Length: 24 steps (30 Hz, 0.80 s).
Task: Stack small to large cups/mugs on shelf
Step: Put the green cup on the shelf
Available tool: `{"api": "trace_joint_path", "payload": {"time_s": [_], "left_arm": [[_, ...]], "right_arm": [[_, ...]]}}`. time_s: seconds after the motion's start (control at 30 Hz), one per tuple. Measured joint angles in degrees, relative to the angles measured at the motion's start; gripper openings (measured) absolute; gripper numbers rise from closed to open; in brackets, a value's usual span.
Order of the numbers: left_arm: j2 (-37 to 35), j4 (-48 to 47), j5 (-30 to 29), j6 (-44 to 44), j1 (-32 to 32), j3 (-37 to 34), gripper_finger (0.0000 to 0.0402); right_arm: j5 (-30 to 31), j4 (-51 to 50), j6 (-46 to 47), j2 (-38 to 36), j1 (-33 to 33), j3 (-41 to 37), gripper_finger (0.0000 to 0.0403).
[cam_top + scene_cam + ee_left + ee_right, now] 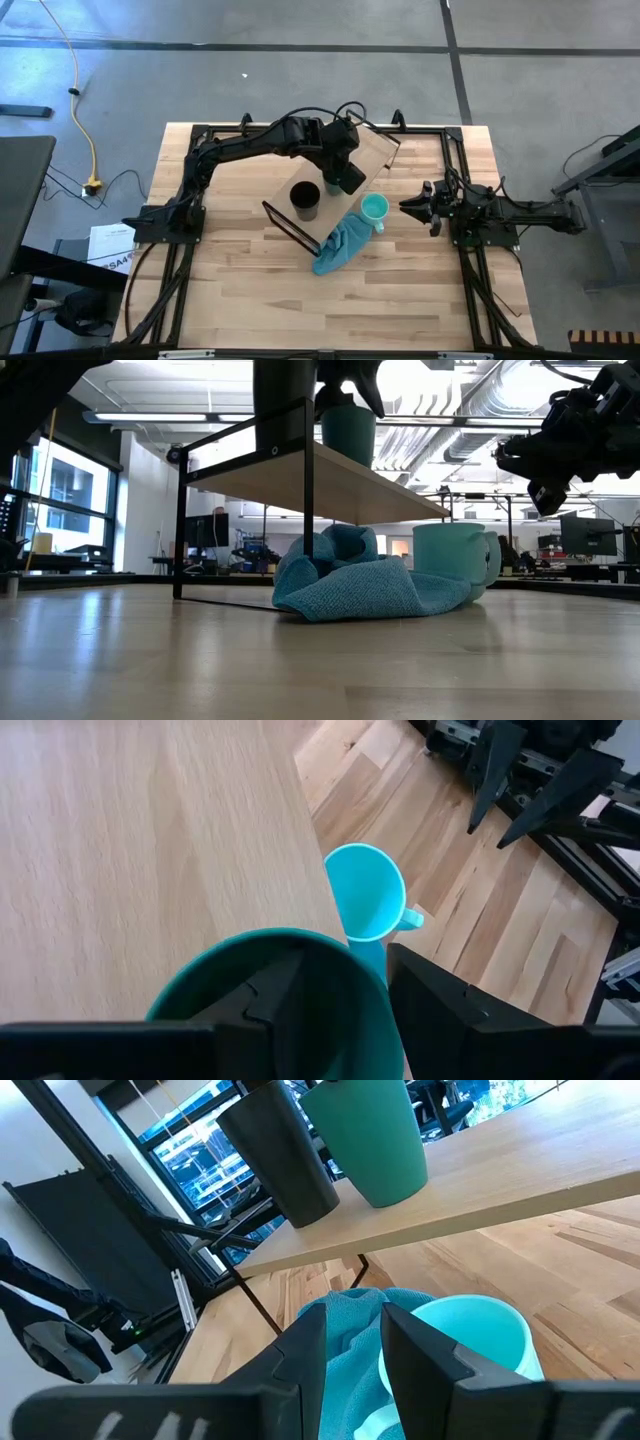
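— Green cup (372, 1142): where?
— On the shelf (520, 1190), right of the black cup (277, 1152), left end effector (345, 178) open around its rim.
— Mint mug (374, 210)?
— On the desk (250, 300), against a teal cloth (340, 245); right end effector (412, 207) nearby, fingers parted, holding nothing.

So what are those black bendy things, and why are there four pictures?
They are two robot arms, each ending in a two-finger claw called a gripper. One picture looks down from above, one looks along the table, and two come from little cameras on the arms' wrists.

On the table stands a wooden shelf with black legs. A black cup and a green cup are on the shelf. The left gripper has its fingers open around the green cup's rim, one inside and one outside. Below, on the table, a mint mug sits next to a crumpled teal cloth. The right gripper waits nearby, open and empty, pointing at the mug.
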Motion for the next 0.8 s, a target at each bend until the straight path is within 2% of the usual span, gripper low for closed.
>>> {"api": "trace_joint_path", "payload": {"time_s": [0.8], "left_arm": [[0.0,1.3,-0.7,1.5,1.2,0.0,0.0129]], "right_arm": [[0.0,0.0,1.3,0.0,0.0,0.0,0.0089]]}}
